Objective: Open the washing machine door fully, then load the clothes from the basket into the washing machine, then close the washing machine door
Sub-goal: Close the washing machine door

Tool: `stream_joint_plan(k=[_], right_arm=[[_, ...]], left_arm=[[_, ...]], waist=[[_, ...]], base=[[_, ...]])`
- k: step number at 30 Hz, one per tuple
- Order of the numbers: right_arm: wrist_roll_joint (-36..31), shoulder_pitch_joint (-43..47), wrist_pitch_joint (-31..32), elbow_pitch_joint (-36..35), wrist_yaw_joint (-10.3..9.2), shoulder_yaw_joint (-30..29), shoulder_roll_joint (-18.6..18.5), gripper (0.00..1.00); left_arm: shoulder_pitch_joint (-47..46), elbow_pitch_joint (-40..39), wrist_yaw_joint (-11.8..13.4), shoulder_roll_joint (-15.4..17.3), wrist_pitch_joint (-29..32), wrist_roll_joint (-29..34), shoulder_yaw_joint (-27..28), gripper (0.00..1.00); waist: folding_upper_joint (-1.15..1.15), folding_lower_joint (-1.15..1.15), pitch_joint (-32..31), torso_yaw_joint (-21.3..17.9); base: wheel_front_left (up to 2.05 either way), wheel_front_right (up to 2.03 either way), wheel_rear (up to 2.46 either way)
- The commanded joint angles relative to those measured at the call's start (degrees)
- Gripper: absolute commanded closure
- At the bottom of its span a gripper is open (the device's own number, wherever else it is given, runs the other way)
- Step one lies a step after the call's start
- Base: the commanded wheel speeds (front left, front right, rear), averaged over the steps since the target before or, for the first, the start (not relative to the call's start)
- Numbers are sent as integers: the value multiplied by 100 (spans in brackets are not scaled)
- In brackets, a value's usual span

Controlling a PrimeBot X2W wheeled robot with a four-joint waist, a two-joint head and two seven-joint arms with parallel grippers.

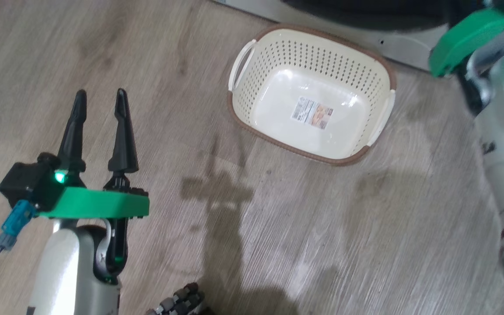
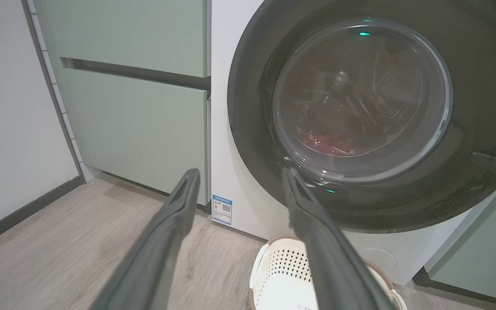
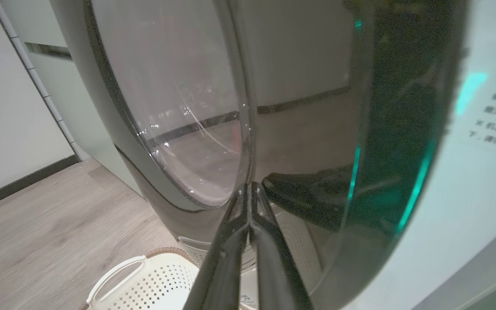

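— Looking for the basket point(image 1: 256, 87)?
— Sitting empty on the wood floor point(image 1: 147, 43), at the floor's far edge just before the foot of the washing machine point(image 2: 222, 172), showing nothing inside but a label point(image 1: 313, 112) on its bottom
— And finding the clothes point(image 2: 334, 142) where?
— Lying red and dim low inside the machine, showing through the domed glass window point(image 2: 360, 86) of the washing machine door point(image 2: 252, 129)
— Finding that door open or shut?
— Looking swung flat against the white front, covering the opening with its glossy black rim; not managing to tell whether latched
— Doing what with the right gripper point(image 3: 250, 186)?
— Pressing its two fingers tight together with nothing between them, pointing the tips at the black rim just beside the edge of the glass; touching it or just short of it, not managing to tell which
— And with the left gripper point(image 1: 101, 95)?
— Hanging over bare floor well apart from the basket, to its left, spreading its fingers wide and gripping nothing, aiming toward the machine's lower front, near the blue sticker point(image 2: 222, 209) and the pale green cabinets point(image 2: 136, 129) beside it
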Motion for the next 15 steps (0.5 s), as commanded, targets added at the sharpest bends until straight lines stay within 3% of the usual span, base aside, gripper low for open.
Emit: stream_joint_plan(k=[1, 15], right_arm=[[-85, -324, -66, -91, -2, -35, 9, 100], [-640, -1312, -238, 505, -2, -607, 77, 100]], left_arm=[[-173, -221, 28, 79, -54, -37, 161, 0], [-428, -211, 55, 79, -55, -219, 49, 0]], waist=[[0, -1, 152, 43], [0, -1, 538, 76]], base=[[0, 0, 0], [0, 0, 0]])
